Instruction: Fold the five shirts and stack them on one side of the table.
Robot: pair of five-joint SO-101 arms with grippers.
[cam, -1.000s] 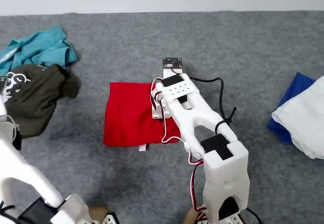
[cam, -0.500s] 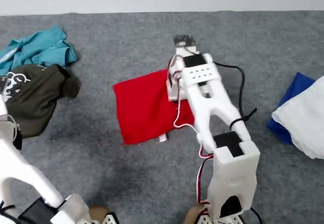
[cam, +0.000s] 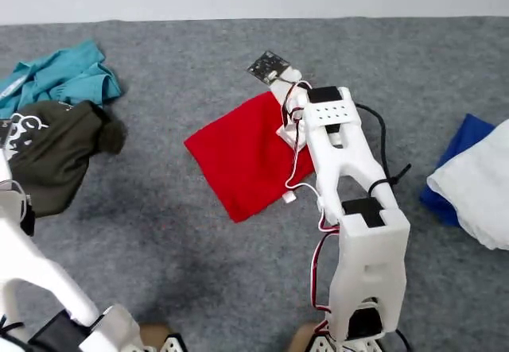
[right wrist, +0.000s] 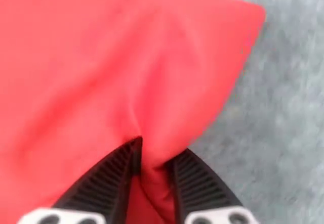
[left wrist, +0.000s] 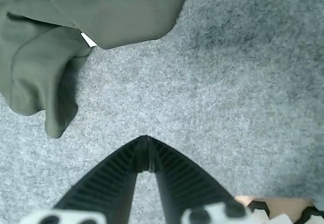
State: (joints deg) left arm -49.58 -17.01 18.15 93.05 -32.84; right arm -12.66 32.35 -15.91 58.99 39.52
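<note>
A folded red shirt (cam: pixel 242 153) lies in the middle of the grey table, turned at an angle. My right gripper (right wrist: pixel 152 155) is shut on a pinch of the red shirt (right wrist: pixel 101 72) near its edge; in the high view the right gripper (cam: pixel 293 125) sits at the shirt's right side. An olive shirt (cam: pixel 52 149) and a teal shirt (cam: pixel 60 78) lie crumpled at the left. A white shirt (cam: pixel 477 193) rests on a blue shirt (cam: pixel 461 149) at the right edge. My left gripper (left wrist: pixel 148 155) is shut over bare table near the olive shirt (left wrist: pixel 76 32).
The grey felt table (cam: pixel 159 249) has free room in front of the red shirt and behind it. The left arm's white base (cam: pixel 32 272) stands at the front left corner.
My right gripper has dragged the red shirt to the right and farther back, and the shirt has turned with it. The left arm has kept still.
</note>
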